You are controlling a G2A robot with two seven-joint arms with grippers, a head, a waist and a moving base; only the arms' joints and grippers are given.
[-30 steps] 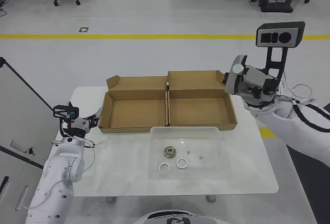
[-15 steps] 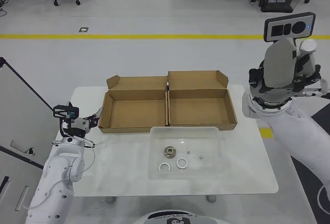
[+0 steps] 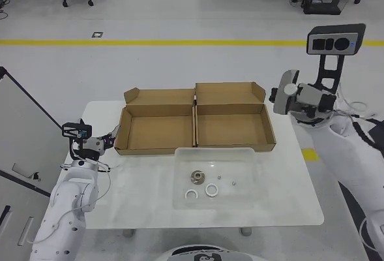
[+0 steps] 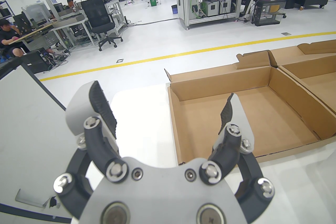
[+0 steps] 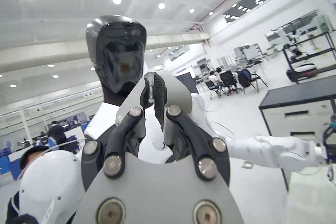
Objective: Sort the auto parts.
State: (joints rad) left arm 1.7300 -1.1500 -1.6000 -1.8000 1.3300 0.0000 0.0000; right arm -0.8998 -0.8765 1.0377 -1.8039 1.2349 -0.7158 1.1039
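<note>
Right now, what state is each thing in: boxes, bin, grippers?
Left box, flaps open, empty.
Right box, flaps open, empty.
Clear bin, open top, holds parts.
Left gripper, jaws open, empty.
Right gripper, jaws shut on spring.
Spring, clamped, up off the table.

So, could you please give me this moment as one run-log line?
left jaws: open, beside left cardboard box | right jaws: shut on spring, held aloft | clear tray: metal hub, two white rings
</note>
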